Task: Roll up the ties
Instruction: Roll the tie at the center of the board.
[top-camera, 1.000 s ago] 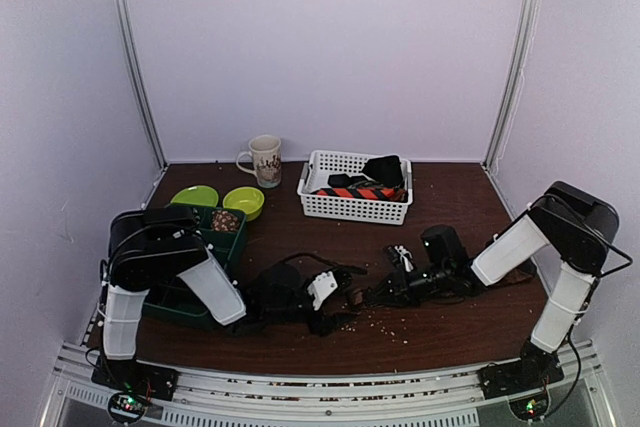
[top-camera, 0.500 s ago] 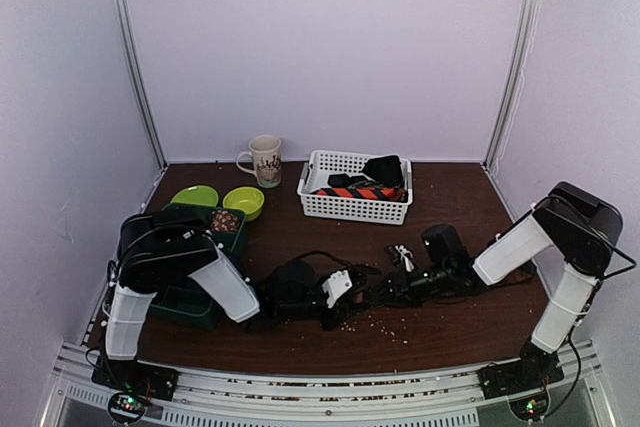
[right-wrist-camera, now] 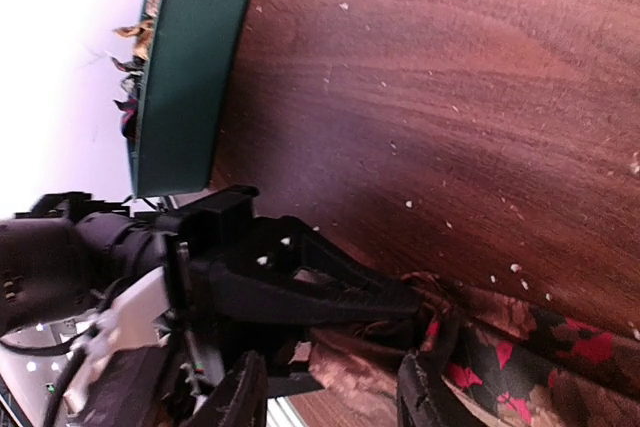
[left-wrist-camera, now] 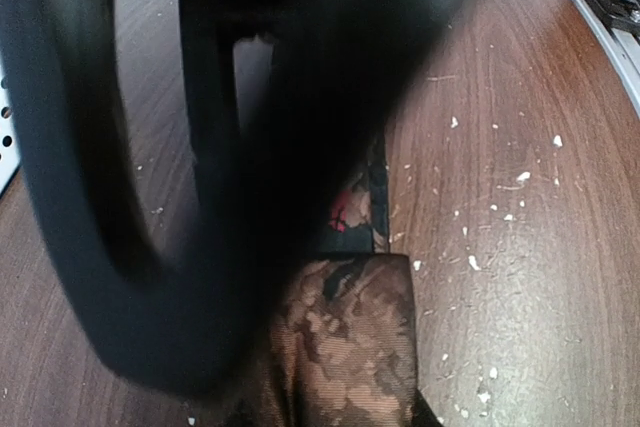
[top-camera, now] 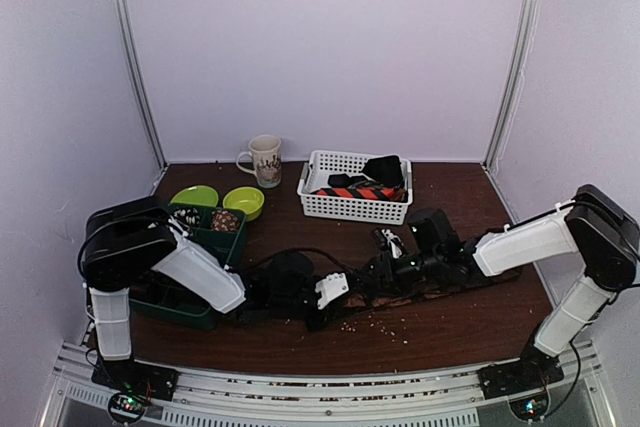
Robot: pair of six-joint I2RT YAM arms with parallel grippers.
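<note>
Mid-roll in front of the white basket (top-camera: 355, 209): left gripper (right-wrist-camera: 395, 299) pinches the brown patterned tie (left-wrist-camera: 350, 347), right gripper (right-wrist-camera: 335, 362) does too. Next, I'd guess: wind.

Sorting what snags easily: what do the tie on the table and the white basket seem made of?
Tie: woven fabric, perhaps silk or polyester; slight sheen, leafy brown pattern. Basket: likely moulded plastic; white, slotted lattice walls.

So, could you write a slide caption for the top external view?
Left gripper and right gripper meet at a patterned tie on the table; behind, a basket of ties and a mug.
</note>
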